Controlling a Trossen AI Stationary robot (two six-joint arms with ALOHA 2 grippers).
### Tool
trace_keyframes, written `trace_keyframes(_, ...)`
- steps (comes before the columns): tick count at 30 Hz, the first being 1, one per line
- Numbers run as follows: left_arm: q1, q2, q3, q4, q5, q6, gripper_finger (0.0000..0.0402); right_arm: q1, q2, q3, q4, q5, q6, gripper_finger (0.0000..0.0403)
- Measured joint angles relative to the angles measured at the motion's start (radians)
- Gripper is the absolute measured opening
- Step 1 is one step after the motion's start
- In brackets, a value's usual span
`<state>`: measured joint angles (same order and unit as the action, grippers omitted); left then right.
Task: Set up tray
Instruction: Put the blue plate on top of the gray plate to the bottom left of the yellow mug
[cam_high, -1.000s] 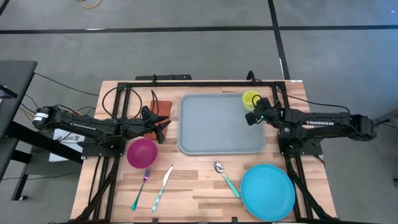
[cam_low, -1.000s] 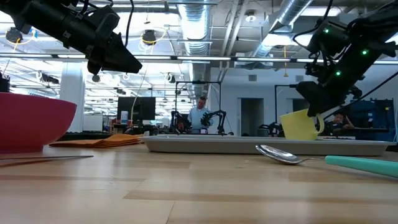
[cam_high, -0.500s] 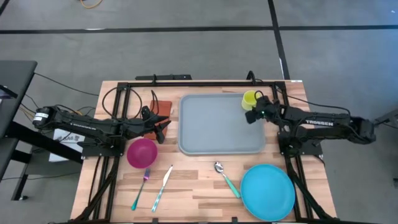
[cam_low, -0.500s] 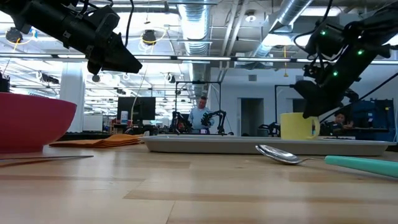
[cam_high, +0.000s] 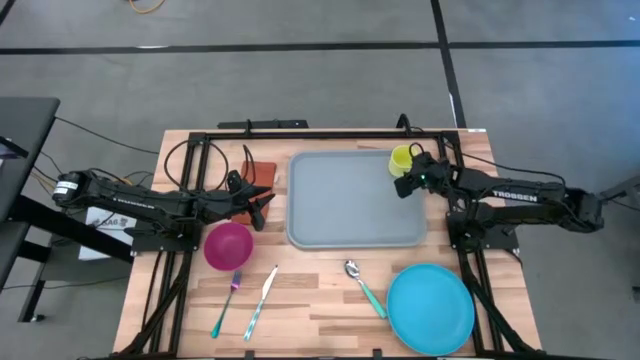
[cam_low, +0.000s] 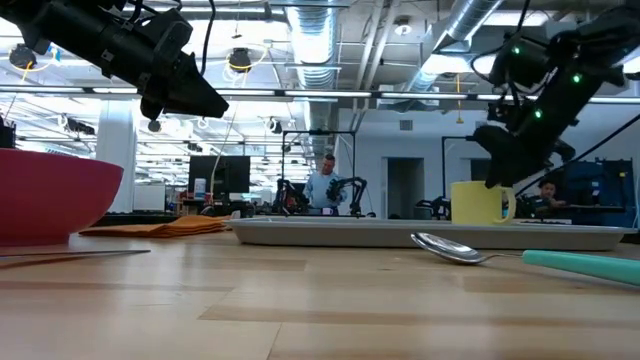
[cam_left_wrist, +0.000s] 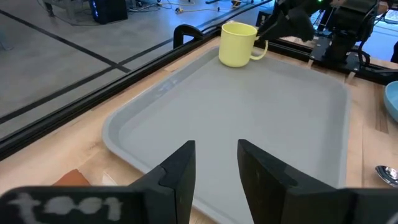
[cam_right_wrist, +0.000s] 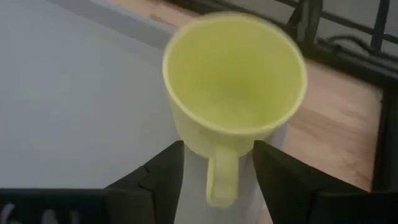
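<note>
Nearest the table's front edge we saw the bright blue plate (cam_high: 430, 308) at the right, with a teal-handled spoon (cam_high: 364, 286) just left of it, and a knife (cam_high: 262, 298) and fork (cam_high: 227, 303) lying side by side toward the left. Behind the fork stood a magenta bowl (cam_high: 229, 245).

Farther back, in the middle of the table, lay the pale grey-blue tray (cam_high: 355, 198), flat on the wood. To its left the left gripper (cam_high: 262, 203) hung above the table beside an orange-brown napkin (cam_high: 261, 176); its fingers (cam_left_wrist: 177, 171) stood a little apart with nothing between them, pointed across the tray.

In the tray's far right corner stood a yellow mug (cam_high: 402, 158), upright, its base on the tray floor and its handle turned toward the right arm. The right gripper (cam_high: 408, 176) hovered just beside it. In the right wrist view we saw its fingers (cam_right_wrist: 166, 169) spread on either side of the mug's handle (cam_right_wrist: 222, 178), with a gap on each side, so they gripped nothing. The low view showed that gripper just above and to the right of the mug (cam_low: 480, 203).

Beyond the table a person (cam_low: 322, 186) stood in the room.
</note>
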<state>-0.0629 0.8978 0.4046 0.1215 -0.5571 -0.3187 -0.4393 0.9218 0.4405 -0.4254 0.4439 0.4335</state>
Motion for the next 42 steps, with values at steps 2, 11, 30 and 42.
trace_keyframes(2, 0.0, 0.0, 0.0, 0.0, 0.0, 0.0, 0.0107, 0.0, 0.0, 0.044, -0.048, -0.001, 0.0, 0.0193)
trace_keyframes(11, 0.0, 0.0, 0.0, 0.0, 0.0, 0.001, 0.0107, 0.11, 0.0, 0.31, -0.328, -0.054, 0.007, 0.0201)
trace_keyframes(30, 0.0, 0.0, 0.0, 0.0, 0.0, -0.015, 0.0107, 0.789, 0.078, 0.469, -0.634, -0.366, 0.437, 0.0199)
trace_keyframes(42, 0.0, 0.0, 0.0, -0.001, 0.0, -0.021, 0.0107, 1.139, 0.427, 0.469, -0.618, -0.446, 0.403, 0.0201)
